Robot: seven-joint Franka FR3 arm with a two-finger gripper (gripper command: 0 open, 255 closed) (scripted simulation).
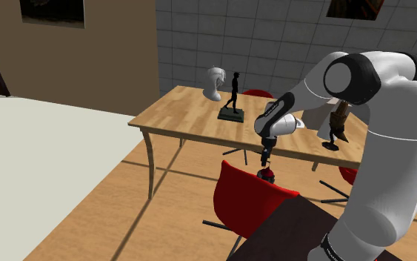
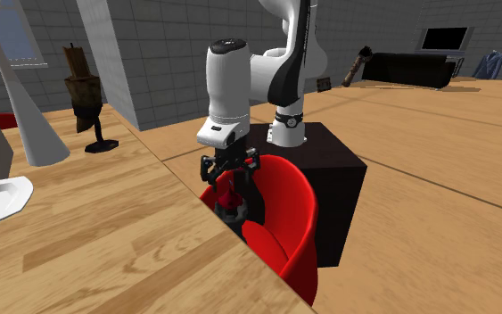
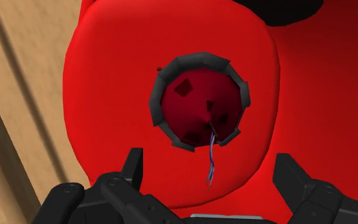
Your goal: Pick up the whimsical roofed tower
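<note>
One red-roofed tower [image 3: 199,98] on red chair seat [image 3: 107,95], hand [image 3: 209,164] above, fingers [image 3: 133,170] apart.

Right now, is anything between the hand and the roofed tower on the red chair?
Nothing visible. The open hand hangs directly above the red-roofed tower on the chair seat, with only free space between them.

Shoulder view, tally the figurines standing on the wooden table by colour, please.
White curved sculpture: 1
Black walking-figure statuette on a flat base: 1
Brown figure on a dark base: 1
Total: 3
</note>
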